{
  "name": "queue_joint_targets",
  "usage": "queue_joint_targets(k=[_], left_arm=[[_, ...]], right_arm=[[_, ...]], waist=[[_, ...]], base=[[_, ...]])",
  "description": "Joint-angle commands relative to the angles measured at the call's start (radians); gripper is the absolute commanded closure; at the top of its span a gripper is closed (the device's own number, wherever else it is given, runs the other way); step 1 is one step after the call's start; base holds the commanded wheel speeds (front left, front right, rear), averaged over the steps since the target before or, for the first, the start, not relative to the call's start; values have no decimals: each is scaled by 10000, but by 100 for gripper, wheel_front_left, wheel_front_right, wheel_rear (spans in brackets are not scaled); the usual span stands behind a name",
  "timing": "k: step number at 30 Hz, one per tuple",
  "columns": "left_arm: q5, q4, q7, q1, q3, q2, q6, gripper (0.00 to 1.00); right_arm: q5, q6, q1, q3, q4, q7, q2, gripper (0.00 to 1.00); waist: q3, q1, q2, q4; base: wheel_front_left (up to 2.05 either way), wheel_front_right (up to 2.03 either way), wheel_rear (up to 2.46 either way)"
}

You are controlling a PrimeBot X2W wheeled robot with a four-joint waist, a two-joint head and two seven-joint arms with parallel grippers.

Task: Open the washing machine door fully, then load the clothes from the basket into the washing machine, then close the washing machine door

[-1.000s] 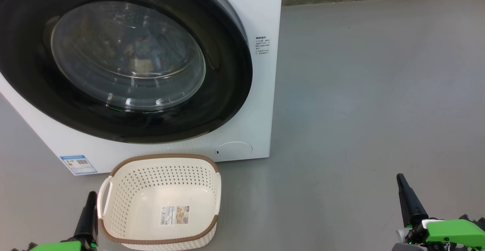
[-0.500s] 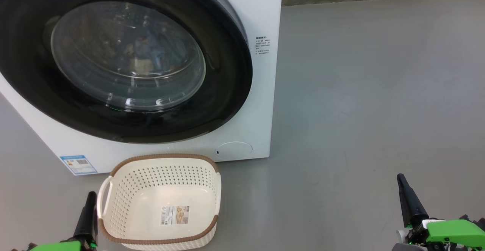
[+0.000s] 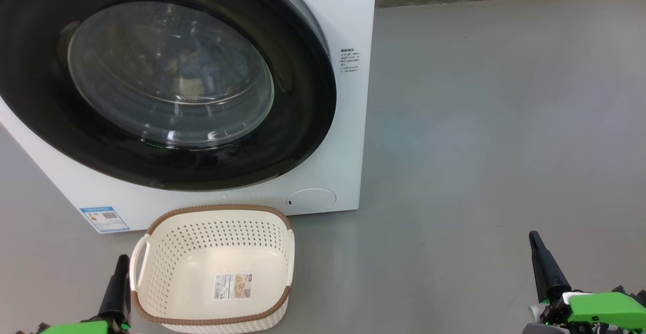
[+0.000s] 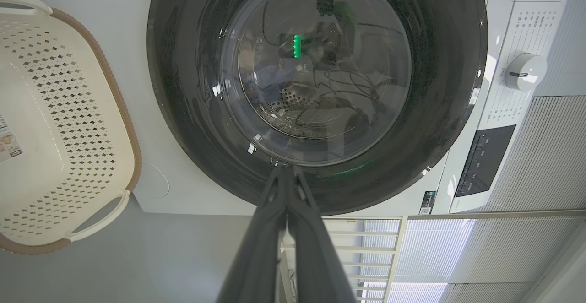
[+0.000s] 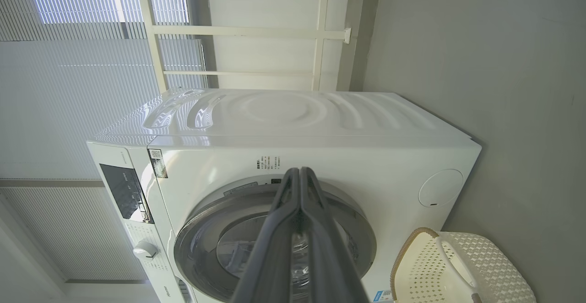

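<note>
So the washing machine door (image 3: pixel 166 81) looks shut flush against the washing machine (image 3: pixel 348 16). Through the glass I can make out the clothes (image 3: pixel 194 69) sitting in the drum, bluish with something paler underneath, though it's pretty blurry. The basket (image 3: pixel 217 210) is down to just its label sticker (image 3: pixel 233 286). Honestly nothing has budged over the last second: door, basket and both arms sit exactly the same. The left gripper (image 3: pixel 121 266) has its fingers pressed together, with the basket just beside it on its right and the door ahead and above. The right gripper (image 3: pixel 536 245), also pressed together and holding nothing, is well off to the machine's right over bare floor (image 3: pixel 479 122). My read: loading and closing are done, and the robot's just idling at the finish.
</note>
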Motion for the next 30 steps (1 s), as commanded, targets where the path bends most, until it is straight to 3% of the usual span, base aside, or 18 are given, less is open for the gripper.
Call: queue_joint_targets(k=[1, 30], left_arm=[[-7, -162, 37, -398, 349, 111, -113, 100], [42, -160, 84, -403, 408, 70, -113, 100]], right_arm=[[59, 16, -401, 224, -240, 59, -23, 100], [44, 16, -402, 206, -239, 74, -10, 100]], waist=[[0, 0, 0, 0], [0, 0, 0, 0]], base=[[0, 0, 0], [0, 0, 0]])
